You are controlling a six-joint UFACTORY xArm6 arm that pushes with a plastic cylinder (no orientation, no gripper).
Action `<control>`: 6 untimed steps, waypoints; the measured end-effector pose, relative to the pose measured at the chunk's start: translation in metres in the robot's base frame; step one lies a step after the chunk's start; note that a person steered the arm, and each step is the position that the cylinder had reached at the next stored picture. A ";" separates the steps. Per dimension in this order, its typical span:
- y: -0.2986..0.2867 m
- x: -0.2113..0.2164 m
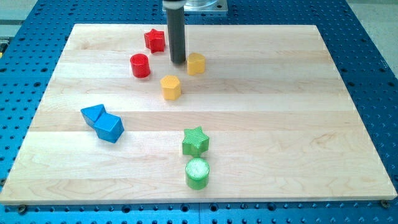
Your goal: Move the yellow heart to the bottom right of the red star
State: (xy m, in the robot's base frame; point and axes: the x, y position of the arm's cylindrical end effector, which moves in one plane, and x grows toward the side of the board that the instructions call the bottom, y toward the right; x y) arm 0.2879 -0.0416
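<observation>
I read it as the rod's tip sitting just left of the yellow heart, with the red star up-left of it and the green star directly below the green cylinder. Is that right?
Not quite. In the camera view my tip does sit just left of the yellow heart, with the red star up-left. But the green star is above the green cylinder, not below it.

The arm enters from the view's top centre, where only its metal mounting flange (204,5) is visible. A straight dark rod (177,28) descends vertically from the flange. The rod's lower end, the tip (178,61), rests at tabletop height. No other arm links are in view.
</observation>
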 end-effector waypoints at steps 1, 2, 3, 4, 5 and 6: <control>-0.007 -0.033; 0.024 -0.021; 0.076 0.025; 0.080 0.031; 0.066 0.056; 0.039 0.080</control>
